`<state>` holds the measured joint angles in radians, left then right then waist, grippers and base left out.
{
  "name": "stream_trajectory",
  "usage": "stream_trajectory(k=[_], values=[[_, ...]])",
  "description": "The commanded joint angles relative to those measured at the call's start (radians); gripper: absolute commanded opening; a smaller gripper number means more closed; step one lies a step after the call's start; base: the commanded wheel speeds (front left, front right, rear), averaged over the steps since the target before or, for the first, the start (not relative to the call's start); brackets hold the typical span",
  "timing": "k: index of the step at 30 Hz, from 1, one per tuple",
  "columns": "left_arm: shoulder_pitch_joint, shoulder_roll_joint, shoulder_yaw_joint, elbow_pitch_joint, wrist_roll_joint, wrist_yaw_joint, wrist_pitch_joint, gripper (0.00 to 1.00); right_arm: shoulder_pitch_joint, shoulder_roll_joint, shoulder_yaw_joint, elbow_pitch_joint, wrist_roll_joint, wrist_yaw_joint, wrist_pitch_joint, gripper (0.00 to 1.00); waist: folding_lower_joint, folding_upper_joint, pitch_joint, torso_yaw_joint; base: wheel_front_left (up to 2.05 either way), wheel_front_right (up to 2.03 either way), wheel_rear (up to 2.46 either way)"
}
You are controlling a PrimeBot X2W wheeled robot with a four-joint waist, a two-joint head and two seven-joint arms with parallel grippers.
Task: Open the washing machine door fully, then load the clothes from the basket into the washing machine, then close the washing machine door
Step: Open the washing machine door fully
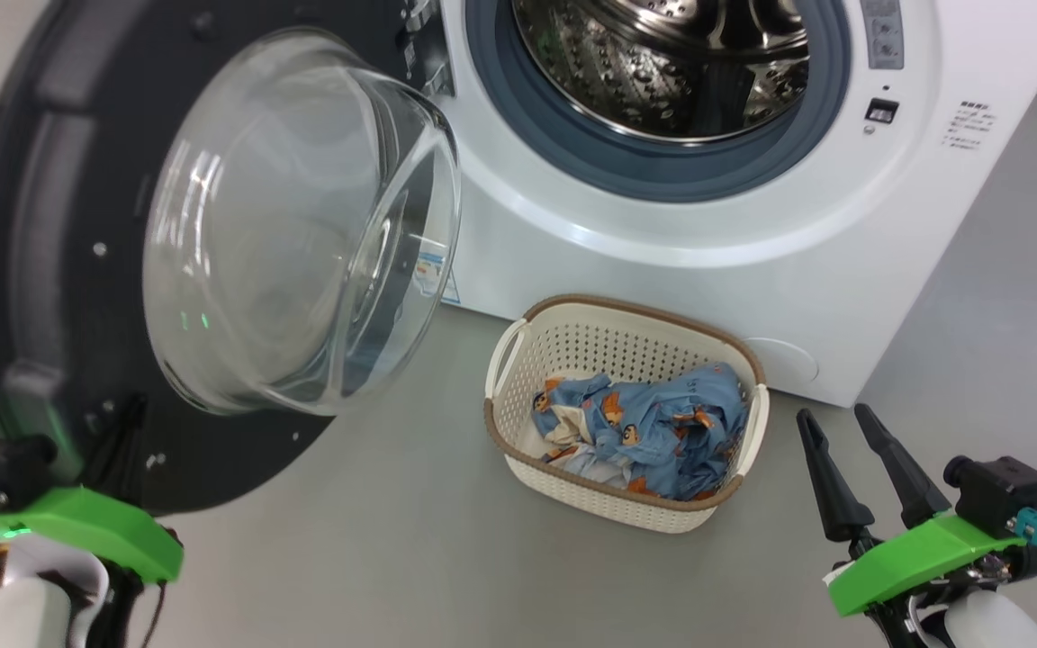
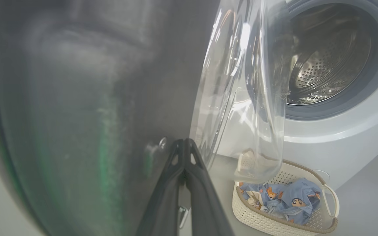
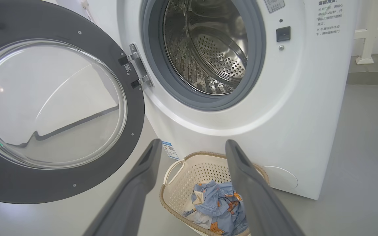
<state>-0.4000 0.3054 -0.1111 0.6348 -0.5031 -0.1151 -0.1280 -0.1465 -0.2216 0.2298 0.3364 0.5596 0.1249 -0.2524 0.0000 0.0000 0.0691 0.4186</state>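
Left gripper [image 2: 185, 144] is seen pinched shut beside the washing machine door [image 1: 14, 270] at lower left. Right gripper [image 1: 834, 416] is held spread wide at lower right.

The drum [image 1: 662, 63] is shining as polished, perforated steel, and the seal [image 1: 644, 175] is looking like matt grey rubber. The door [image 1: 32, 270] is showing clear glossy glass set in dark plastic. The basket [image 1: 590, 346] is appearing as cream perforated plastic, and the clothes [image 1: 662, 423] as soft crumpled cloth.

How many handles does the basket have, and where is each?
2. One handle is on the basket's end toward the washing machine door; the other is on the end toward the right gripper. Both show fully.
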Motion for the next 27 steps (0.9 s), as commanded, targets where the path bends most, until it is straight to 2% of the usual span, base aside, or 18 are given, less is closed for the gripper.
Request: stream_trajectory(k=[1,13,27], values=[[-0.06,0.062,0.044,-0.001,0.001,0.006,-0.012,0.0,-0.035,-0.008,0.022,-0.02,-0.011,0.006,-0.009,1.0,0.0,0.0,0.021,0.016,0.0,0.0,0.0],[-0.28,0.122,0.024,0.281,0.016,-0.005,-0.071,0.0,-0.083,0.01,0.035,-0.006,-0.019,0.006,-0.009,1.0,0.0,0.0,0.095,0.044,0.0,0.0,0.0],[-0.439,0.172,0.005,0.474,-0.003,-0.014,-0.121,0.0,-0.122,0.016,0.047,0.004,-0.015,0.006,-0.009,1.0,0.0,0.0,0.127,0.031,0.0,0.0,0.0]])
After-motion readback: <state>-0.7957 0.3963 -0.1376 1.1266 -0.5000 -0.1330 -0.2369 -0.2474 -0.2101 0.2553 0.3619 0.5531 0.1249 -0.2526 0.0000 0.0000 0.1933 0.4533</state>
